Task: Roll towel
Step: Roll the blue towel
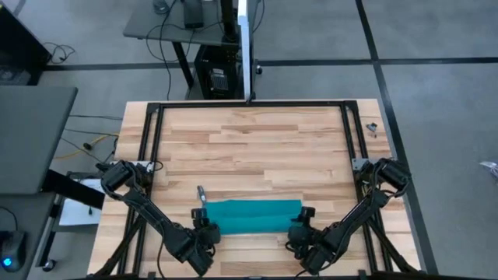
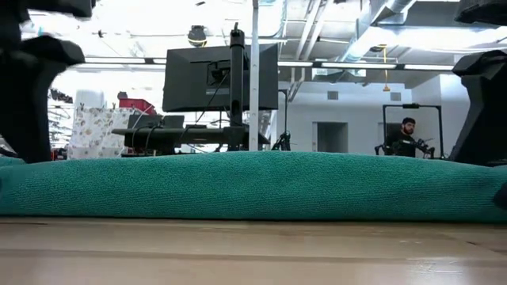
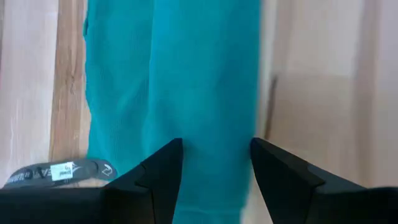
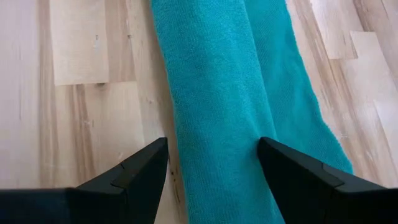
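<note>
The plain teal soft cloth towel (image 1: 255,215) lies as a long, partly rolled band near the front edge of the pale wooden plank bench (image 1: 257,140). The left pincer (image 3: 214,165) straddles one end, the right pincer (image 4: 211,165) the other, both partly open around the roll. Low down, the towel's ends run out of frame.

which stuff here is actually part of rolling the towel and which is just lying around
Part of the job:
- towel, lying as a long band near the table's front edge
- left gripper, open, straddling the towel's left end
- right gripper, open, straddling its right end

Just lying about:
- small dark object near the table's far right corner
- grey strap with a label beside the towel
</note>
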